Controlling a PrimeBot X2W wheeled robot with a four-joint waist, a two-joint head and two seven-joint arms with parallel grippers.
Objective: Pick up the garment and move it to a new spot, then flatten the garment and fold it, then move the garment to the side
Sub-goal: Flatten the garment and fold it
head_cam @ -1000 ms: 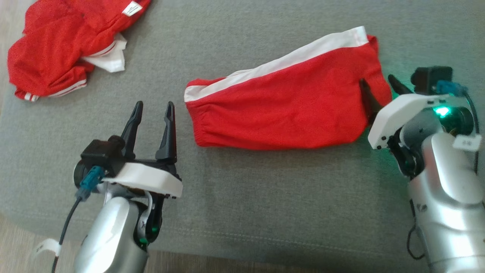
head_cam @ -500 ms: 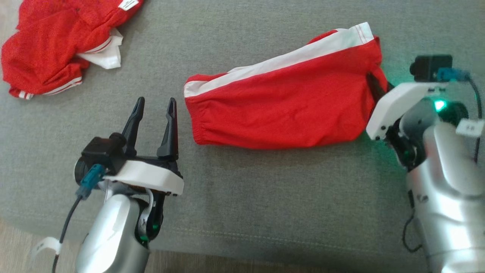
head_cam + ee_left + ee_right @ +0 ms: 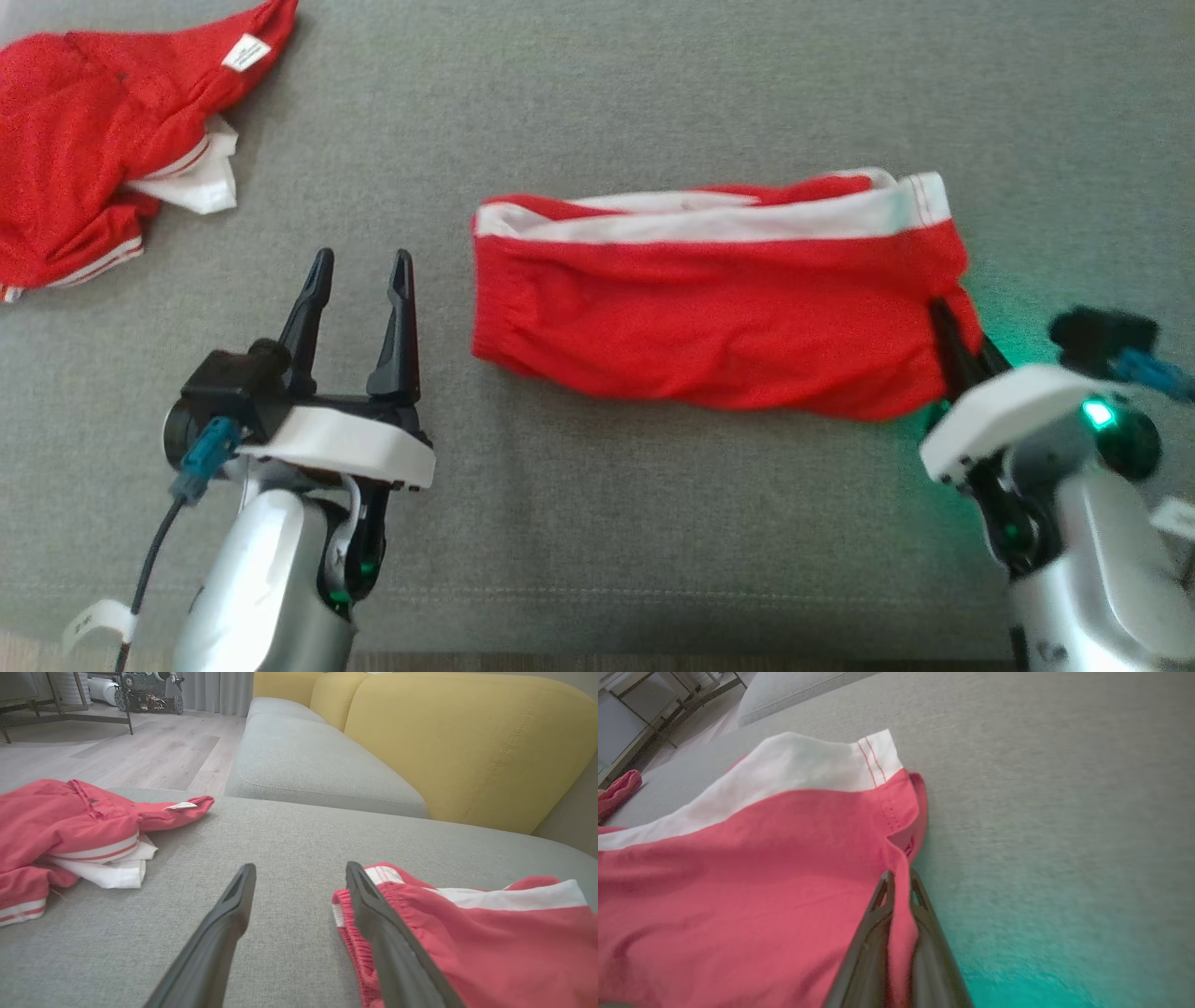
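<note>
Entry: red cloth garment with white side band (image 3: 709,317).
My right gripper (image 3: 960,327), apart before, is now clamping its hem; left gripper (image 3: 362,257) is staying spread.

Head cam looks steeply down on the grey sofa seat (image 3: 653,93) from above. Left wrist cam sits low, facing along the seat twd the yellow backrest (image 3: 467,742). Right wrist cam is v. close on the red shorts (image 3: 738,882). All 3 views share the shorts.
</note>
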